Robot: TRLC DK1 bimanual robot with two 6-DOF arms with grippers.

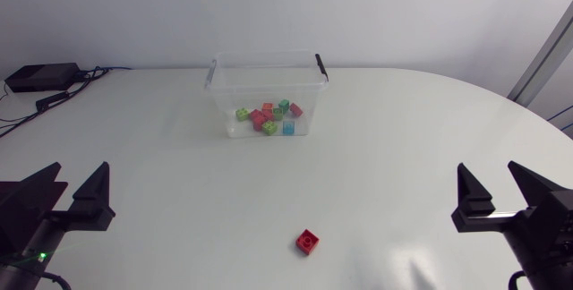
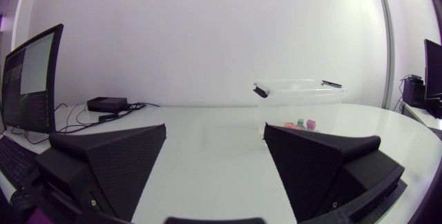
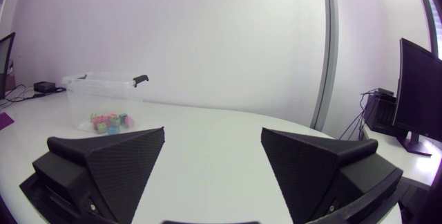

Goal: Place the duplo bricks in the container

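Note:
A single red duplo brick (image 1: 308, 242) lies on the white table near its front edge, between my two arms. Farther back stands the clear plastic container (image 1: 266, 66) with black clip handles, holding several coloured bricks (image 1: 269, 116). The container (image 2: 298, 91) also shows ahead of my left gripper, and the container (image 3: 103, 86) shows far ahead of my right gripper. My left gripper (image 1: 79, 193) rests at the front left, open and empty. My right gripper (image 1: 500, 191) rests at the front right, open and empty. Both grippers are well apart from the red brick.
A black box (image 1: 40, 77) with cables (image 1: 63, 93) sits at the table's back left corner. The table's curved edge (image 1: 528, 111) runs along the right side.

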